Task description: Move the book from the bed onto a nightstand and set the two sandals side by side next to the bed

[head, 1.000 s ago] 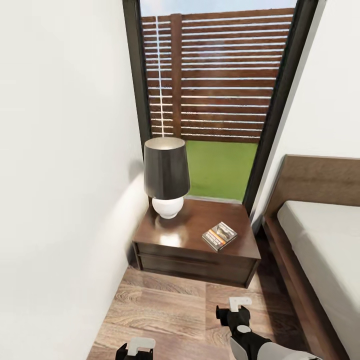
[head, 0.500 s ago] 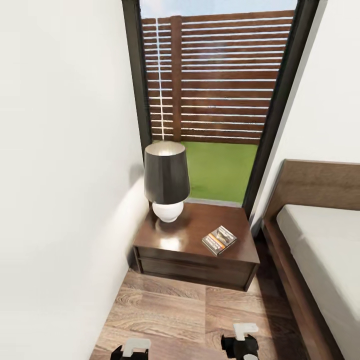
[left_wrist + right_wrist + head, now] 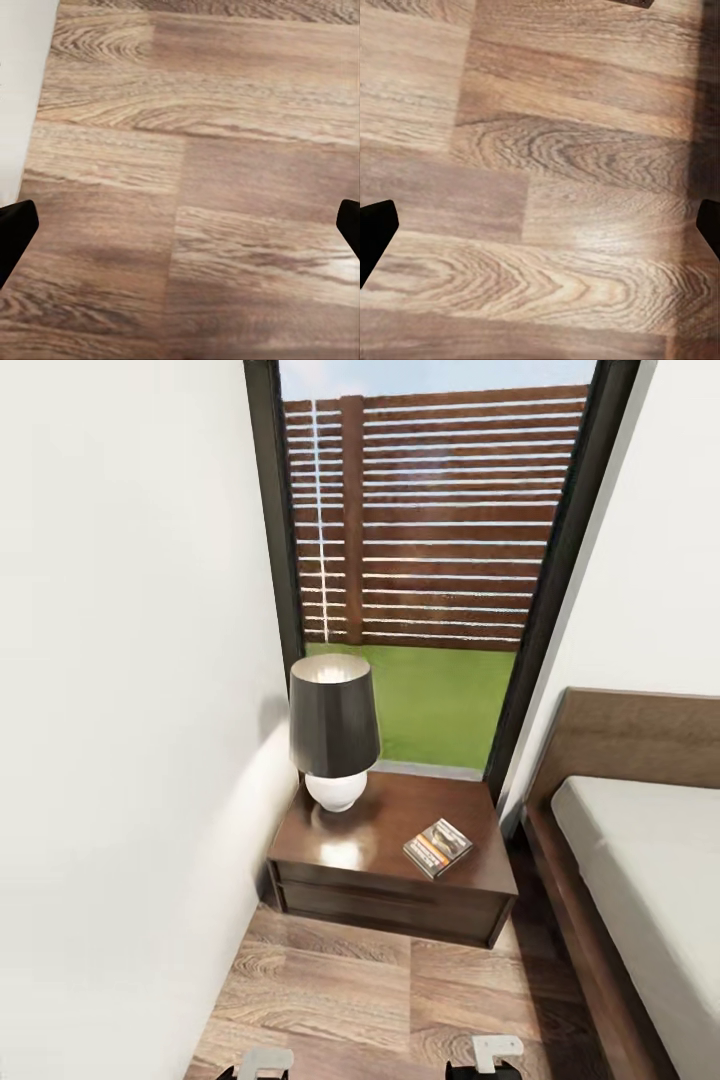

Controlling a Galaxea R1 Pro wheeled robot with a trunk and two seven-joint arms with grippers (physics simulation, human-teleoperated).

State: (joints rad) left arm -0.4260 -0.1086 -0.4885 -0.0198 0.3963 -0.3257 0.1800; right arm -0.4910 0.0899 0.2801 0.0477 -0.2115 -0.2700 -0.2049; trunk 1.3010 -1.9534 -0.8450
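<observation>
A: Where is the book (image 3: 438,847)?
B: It lies flat on the nightstand (image 3: 392,900), ahead of both end effectors, nearer the right one; a lamp (image 3: 333,732) stands beside it.
A: And the bed (image 3: 640,860)?
B: Ahead and right of the right end effector (image 3: 540,225).
A: Their state?
B: The left end effector (image 3: 180,225) and the right one are both spread wide, empty, over bare floor (image 3: 380,990).

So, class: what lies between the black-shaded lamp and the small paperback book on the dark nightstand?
Head view: bare glossy nightstand top separates lamp and book.
</observation>
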